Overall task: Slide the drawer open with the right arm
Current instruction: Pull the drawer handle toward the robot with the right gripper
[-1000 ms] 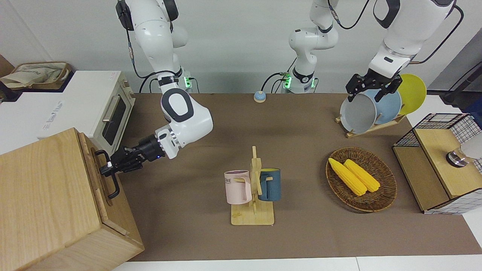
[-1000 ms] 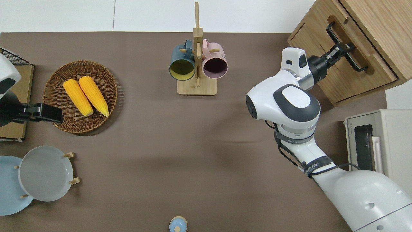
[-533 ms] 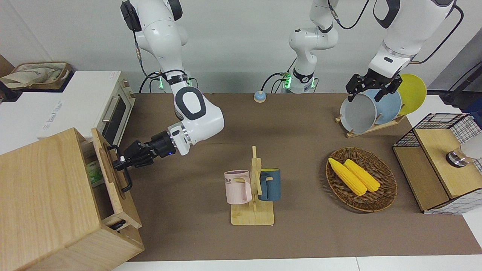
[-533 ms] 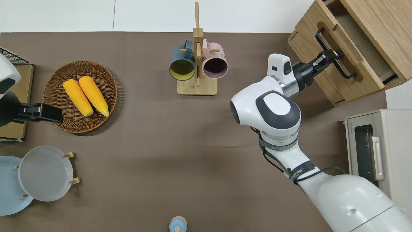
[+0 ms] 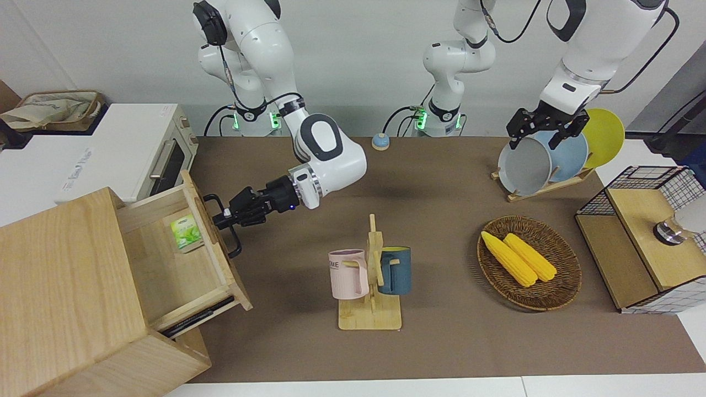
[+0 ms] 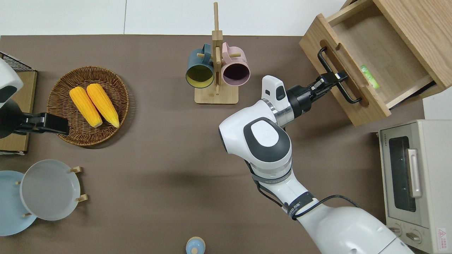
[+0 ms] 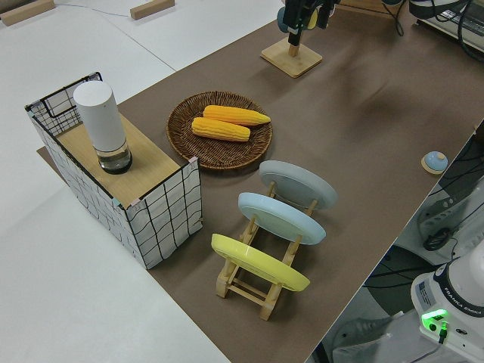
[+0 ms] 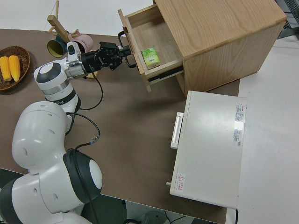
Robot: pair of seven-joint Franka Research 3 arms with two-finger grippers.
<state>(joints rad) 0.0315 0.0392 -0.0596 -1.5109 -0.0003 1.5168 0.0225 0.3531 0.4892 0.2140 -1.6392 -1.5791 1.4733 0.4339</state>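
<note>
The light-wood drawer (image 5: pixel 165 264) (image 6: pixel 381 49) (image 8: pixel 156 35) stands pulled well out of the pale wooden cabinet (image 5: pixel 60 292) at the right arm's end of the table. A small green packet (image 5: pixel 185 231) (image 6: pixel 369 76) lies inside it, close to the front panel. My right gripper (image 5: pixel 220 218) (image 6: pixel 335 78) (image 8: pixel 122 52), with a blue light on its wrist, is shut on the middle of the black bar handle (image 5: pixel 234 248) (image 6: pixel 323 58). The left gripper (image 5: pixel 543 132) is parked and open.
A white toaster oven (image 5: pixel 160 160) (image 6: pixel 413 176) stands beside the cabinet, nearer to the robots. Mid-table stands a wooden mug tree (image 5: pixel 372 275) with a pink and a blue mug. A wicker basket (image 5: pixel 568 275) of corn, a plate rack (image 5: pixel 543 187) and a wire-and-wood rack (image 5: pixel 645 237) sit toward the left arm's end.
The drawer was shut a second ago and has slid far out. My right gripper kept hold of the handle and moved with it toward the middle of the table. The green packet has come into view.
</note>
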